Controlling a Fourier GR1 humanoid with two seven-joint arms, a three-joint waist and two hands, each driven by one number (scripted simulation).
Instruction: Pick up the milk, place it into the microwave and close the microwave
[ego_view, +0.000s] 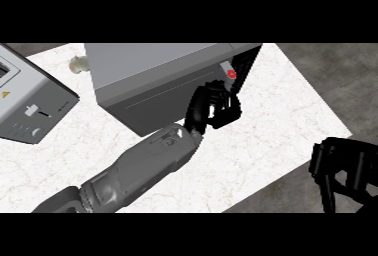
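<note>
Milk (229, 70) is outside the microwave (159, 80) near the surface's far edge; left robot hand (212, 106), holding the milk at the door (247, 67), should put it inside, then push the door fully closed.

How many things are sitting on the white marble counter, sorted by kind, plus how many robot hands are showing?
Grey box-shaped microwave: 1
Light grey appliance with front controls: 1
Small off-white round object behind the microwave: 1
Black robot hands: 2, left hand at the microwave door, right hand off the counter's right edge
Total: 5
</note>
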